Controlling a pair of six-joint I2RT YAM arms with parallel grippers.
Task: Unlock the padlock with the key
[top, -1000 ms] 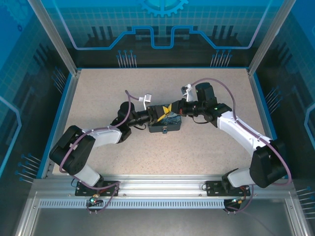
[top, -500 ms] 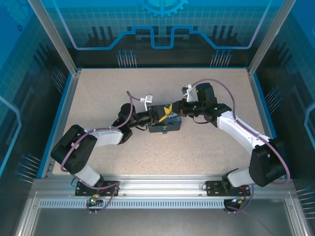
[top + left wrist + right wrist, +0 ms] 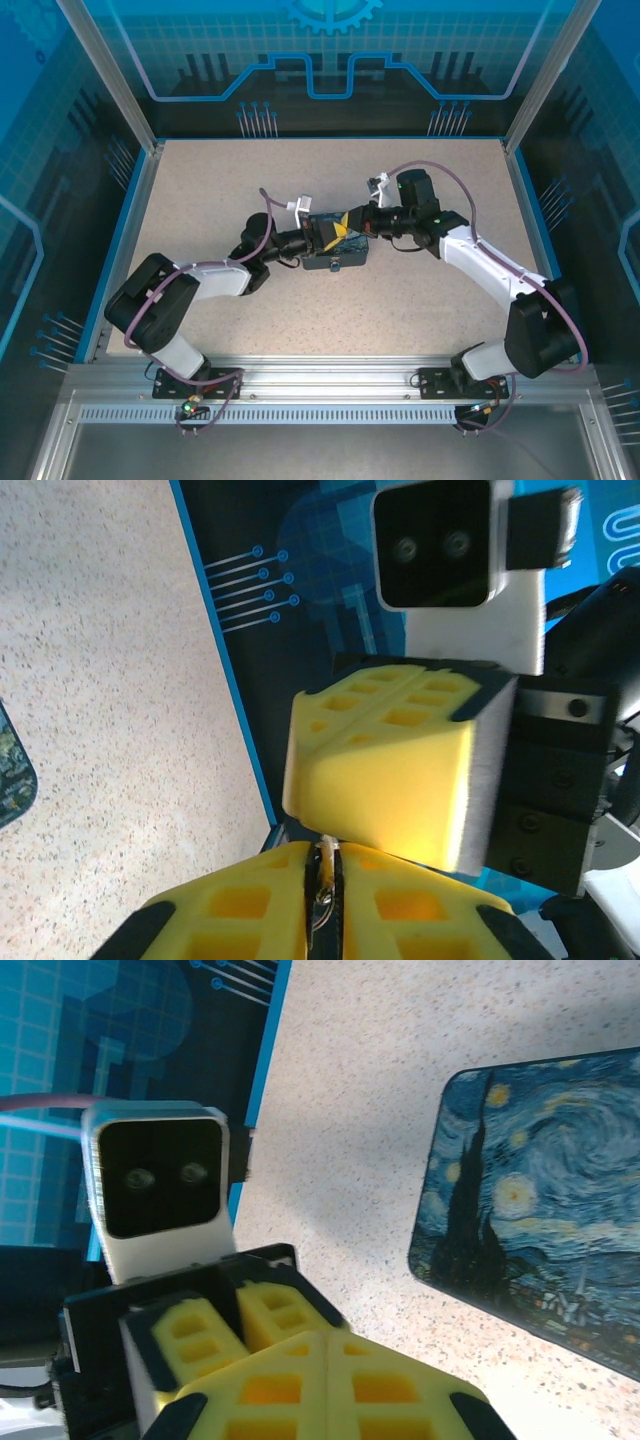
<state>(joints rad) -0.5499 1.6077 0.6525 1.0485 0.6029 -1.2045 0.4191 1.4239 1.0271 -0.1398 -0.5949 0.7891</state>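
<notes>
On the left of the top view, the left gripper (image 3: 322, 233) is held well above the speckled table (image 3: 200, 200), reaching rightward to the middle of the work area. In the left wrist view its yellow fingers (image 3: 250, 910) stand almost together, with only a thin dark slit between them. The key (image 3: 321, 895), a tiny brownish metal sliver, sits upright in that slit, with both pads still closing on it. It is small and partly hidden, so I take it for the key rather than being certain. Its upper end reaches the tips of the left fingers.

Beneath and in front of both grippers lies the box (image 3: 335, 258). Its lid is printed with a swirling blue night sky, yellow stars and a dark cypress shape, seen plainly in the right wrist view (image 3: 540, 1240).

To the right, the right gripper (image 3: 352, 222) meets the left one tip to tip above the box. Its yellow pads (image 3: 270, 1390) are pressed flat together with no gap. From the left wrist view its tip hangs right above the key's top end. Whether it touches the key cannot be told.
</notes>
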